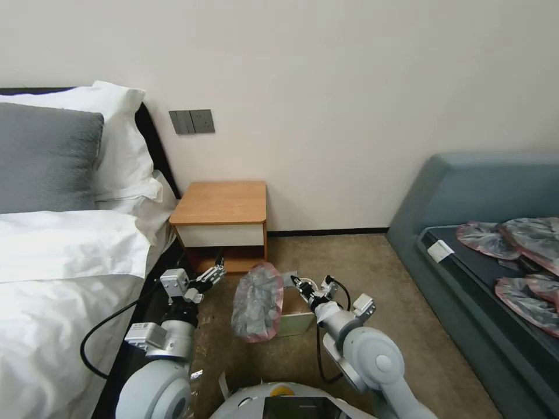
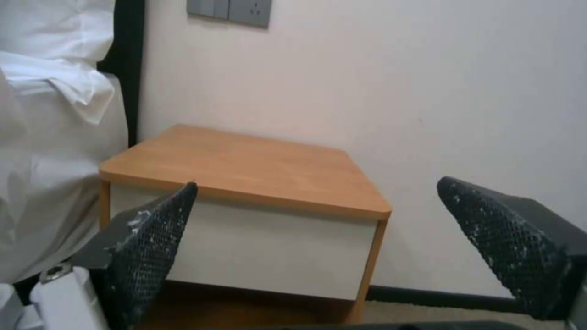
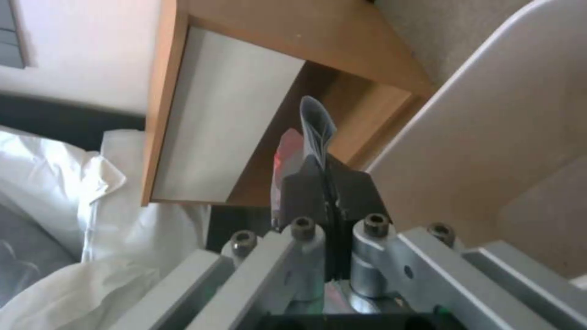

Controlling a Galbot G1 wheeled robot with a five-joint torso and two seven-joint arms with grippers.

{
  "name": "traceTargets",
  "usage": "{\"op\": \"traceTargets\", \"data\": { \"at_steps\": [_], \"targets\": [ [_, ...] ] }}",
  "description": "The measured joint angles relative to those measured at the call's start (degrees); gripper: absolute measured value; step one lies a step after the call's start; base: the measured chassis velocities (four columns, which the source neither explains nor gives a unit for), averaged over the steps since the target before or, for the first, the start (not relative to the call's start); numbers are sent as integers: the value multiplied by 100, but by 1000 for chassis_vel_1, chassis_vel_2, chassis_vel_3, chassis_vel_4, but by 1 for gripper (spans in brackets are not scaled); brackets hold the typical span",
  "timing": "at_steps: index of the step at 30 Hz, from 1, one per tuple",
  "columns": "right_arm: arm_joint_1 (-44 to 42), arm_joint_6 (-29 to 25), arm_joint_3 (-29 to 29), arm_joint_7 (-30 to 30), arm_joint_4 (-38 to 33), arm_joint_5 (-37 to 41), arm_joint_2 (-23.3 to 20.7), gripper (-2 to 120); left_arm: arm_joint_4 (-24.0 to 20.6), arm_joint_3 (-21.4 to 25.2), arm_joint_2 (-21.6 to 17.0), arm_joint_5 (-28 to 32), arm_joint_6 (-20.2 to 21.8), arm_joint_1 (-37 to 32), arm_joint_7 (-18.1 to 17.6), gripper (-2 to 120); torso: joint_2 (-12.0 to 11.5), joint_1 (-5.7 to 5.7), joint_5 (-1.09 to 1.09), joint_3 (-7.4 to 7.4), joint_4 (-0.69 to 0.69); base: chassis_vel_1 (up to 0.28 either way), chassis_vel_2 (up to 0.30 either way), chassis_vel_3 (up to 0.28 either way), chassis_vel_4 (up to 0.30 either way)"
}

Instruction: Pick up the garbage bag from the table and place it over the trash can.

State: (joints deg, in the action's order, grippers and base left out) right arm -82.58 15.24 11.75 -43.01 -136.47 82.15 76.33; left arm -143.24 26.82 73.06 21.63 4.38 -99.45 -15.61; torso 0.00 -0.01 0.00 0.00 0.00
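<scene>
Right gripper (image 1: 295, 283) clamped on pinkish-red rim of thin crinkly grey translucent garbage bag (image 1: 257, 301); bag hangs below and beside its tips, in front of orange-brown wooden nightstand table (image 1: 222, 202). Small cream plastic trash can (image 1: 295, 317) sits on floor directly under gripper, touching hanging bag. Left gripper (image 1: 218, 272) spread wide, holding nothing, just across bag from right one, nightstand ahead of it. Step in hand, by my reading: opening bag over can. Next move likely needs right gripper letting go of bag.
</scene>
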Motion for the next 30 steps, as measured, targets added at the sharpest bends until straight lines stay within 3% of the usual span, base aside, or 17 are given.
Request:
{"op": "traceTargets", "data": {
  "at_steps": [6, 14, 19, 25, 30],
  "targets": [
    [-97, 113, 16, -231, -27, -95, 6, 7, 0, -9, -8, 46, -140, 57, 34, 100, 0, 0, 0, 0, 0, 0, 0, 0, 0],
    [-431, 224, -34, -347, -106, -656, 66, 41, 0, -6, 1, 53, -144, 83, -26, 100, 0, 1, 0, 0, 0, 0, 0, 0, 0],
    [-499, 243, 70, -347, -247, -657, 33, 53, 0, -5, 12, 42, -112, 62, -54, 100, 0, 0, 0, 0, 0, 0, 0, 0, 0],
    [-542, 262, 311, -410, -540, -471, -64, 81, 0, -58, 26, -26, 58, 30, -49, 100, 0, 0, 0, 0, 0, 0, 0, 0, 0],
    [-558, 262, 404, -469, -679, -405, -64, 95, 0, -104, -4, -203, 131, -6, -43, 100, 0, 1, 0, 0, 0, 0, 0, 0, 0]
  ]
}}
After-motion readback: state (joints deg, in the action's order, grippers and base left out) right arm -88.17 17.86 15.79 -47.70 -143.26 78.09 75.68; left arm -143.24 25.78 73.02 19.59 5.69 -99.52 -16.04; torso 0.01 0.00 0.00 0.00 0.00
